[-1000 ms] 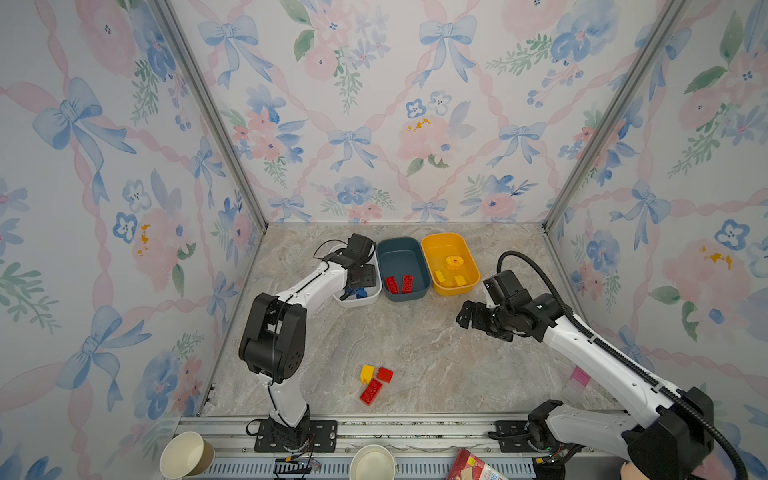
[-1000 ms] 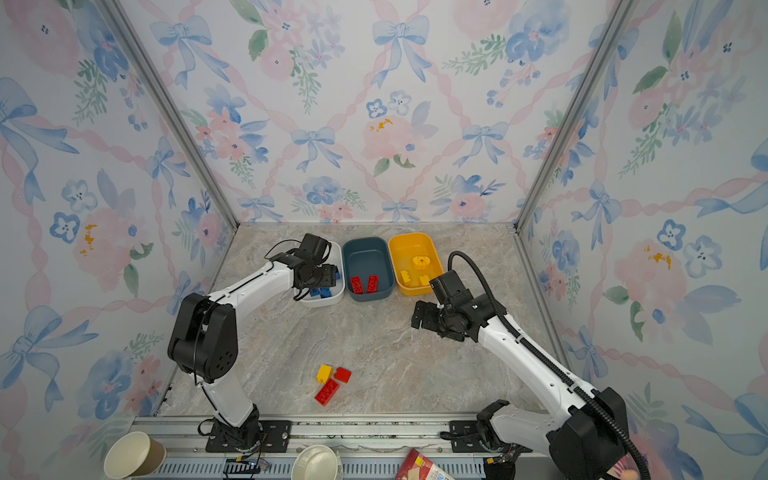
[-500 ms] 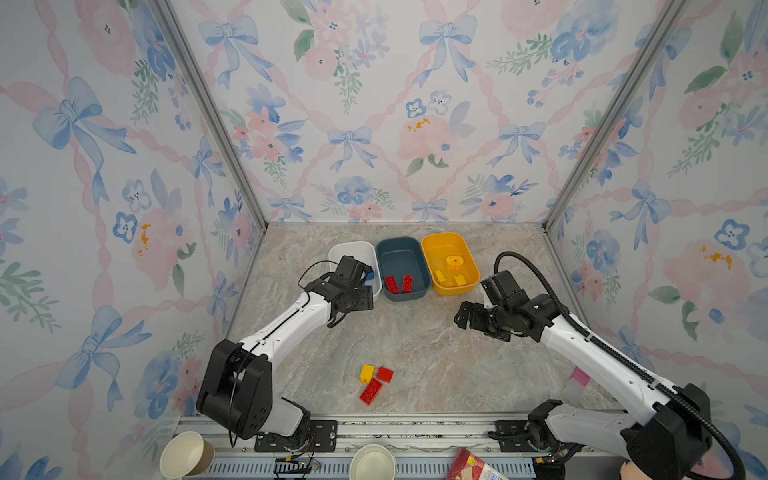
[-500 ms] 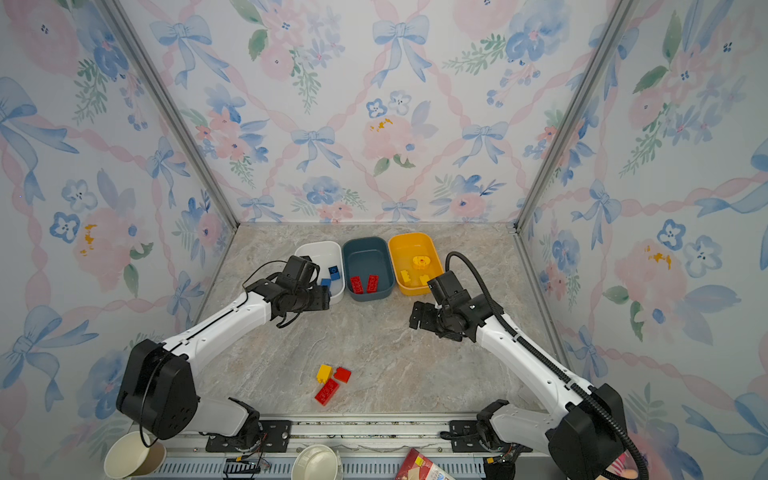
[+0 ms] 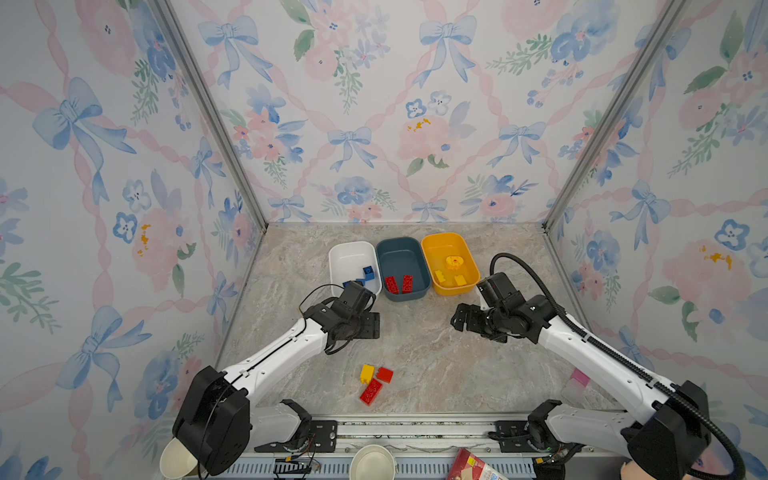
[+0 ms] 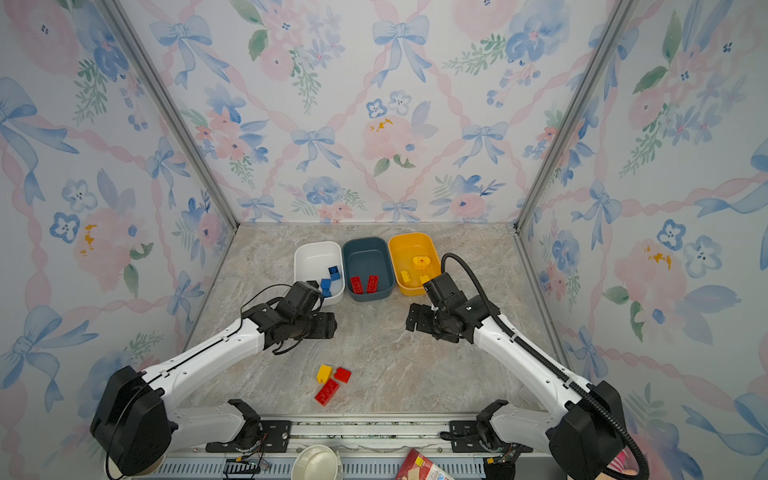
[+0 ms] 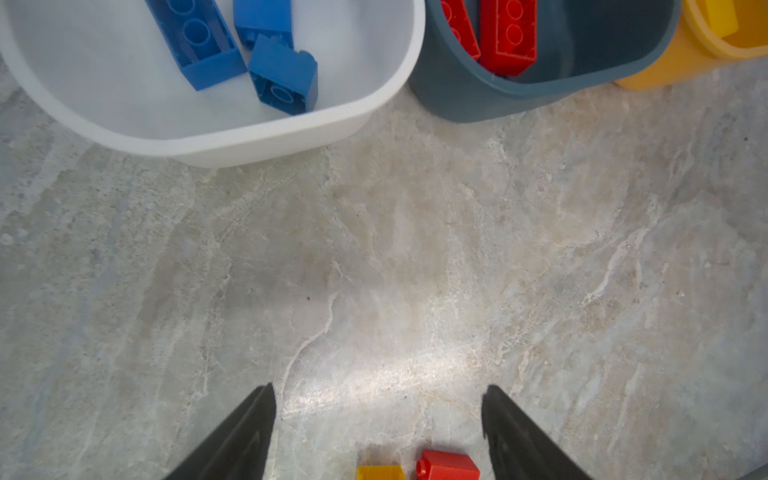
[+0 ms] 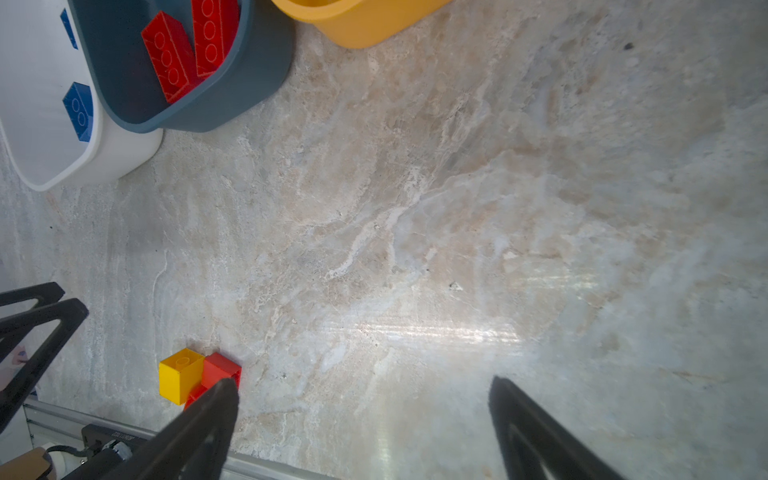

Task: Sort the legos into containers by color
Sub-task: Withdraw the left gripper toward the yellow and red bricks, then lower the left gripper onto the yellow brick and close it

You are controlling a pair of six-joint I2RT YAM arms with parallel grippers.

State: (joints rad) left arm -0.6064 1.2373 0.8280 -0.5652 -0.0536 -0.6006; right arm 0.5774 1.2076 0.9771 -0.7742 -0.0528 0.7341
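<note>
L+R jaws apart, empty; studded plastic bricks (image 5: 371, 391) on glossy veined stone (image 5: 436, 357).

You have bare marble tabletop (image 5: 419, 357) between your left gripper (image 5: 374, 326) and right gripper (image 5: 456, 322), a wide lane. At the back, the white tub (image 5: 351, 255), teal tub (image 5: 401, 251) and yellow tub (image 5: 440, 248) stand side by side, blocking it. Near the front rail (image 5: 415, 424), three loose legos (image 5: 371, 392) cluster, touching one another.

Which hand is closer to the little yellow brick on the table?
Left. The left hand hovers just beyond the yellow brick; the right hand hangs farther off, beyond it and to the right.
</note>
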